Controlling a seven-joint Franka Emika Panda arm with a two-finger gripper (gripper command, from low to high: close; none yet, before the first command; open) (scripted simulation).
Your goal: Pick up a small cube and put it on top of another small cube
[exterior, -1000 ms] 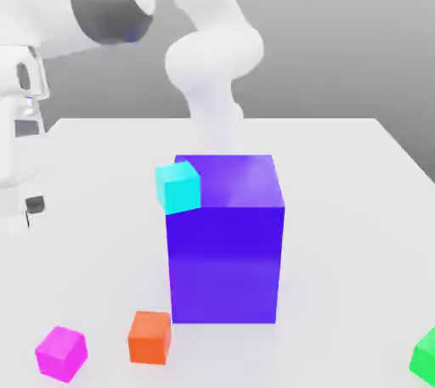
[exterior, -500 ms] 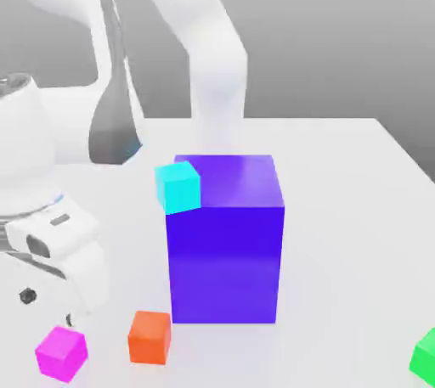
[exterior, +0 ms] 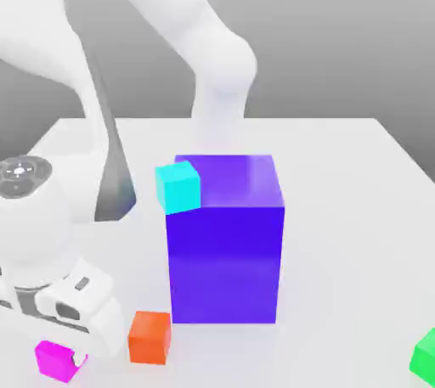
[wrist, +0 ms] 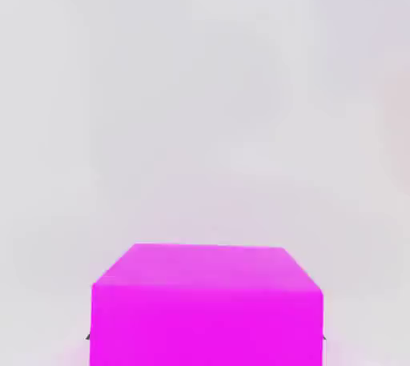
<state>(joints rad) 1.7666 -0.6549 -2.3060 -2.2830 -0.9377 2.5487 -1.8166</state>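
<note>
In the exterior view, one white robot arm (exterior: 136, 4) is seen, with its gripper (exterior: 68, 359) low at the exterior view's left, over the pink cube (exterior: 57, 362). The cube is standing on the table (exterior: 340, 250), near the lower left corner of this view, and it is partly covered by the hand. Four small cubes are counted: one pink, one orange (exterior: 149, 338), one cyan (exterior: 177, 188) and one green (exterior: 425, 358). One big blue block (exterior: 225, 259) is counted also. The orange cube is placed between the pink cube and the block, near the block's front corner. The cyan cube is seen across the block's upper left edge; how it is supported there cannot be told. The green cube is cut by the right border of this view.

The far edge and the right edge of the table are shown. A wide open room is left between the block and the green cube, but between the hand and the orange cube the room is narrow.

In the hand view, one pink cube is shown from close, with its top face and one side face visible. A small dark piece of fingertip (wrist: 88, 337) is seen at each of two opposite sides of it. The gripper is closed on the pink cube, with the fingers apart just by the cube's width.
</note>
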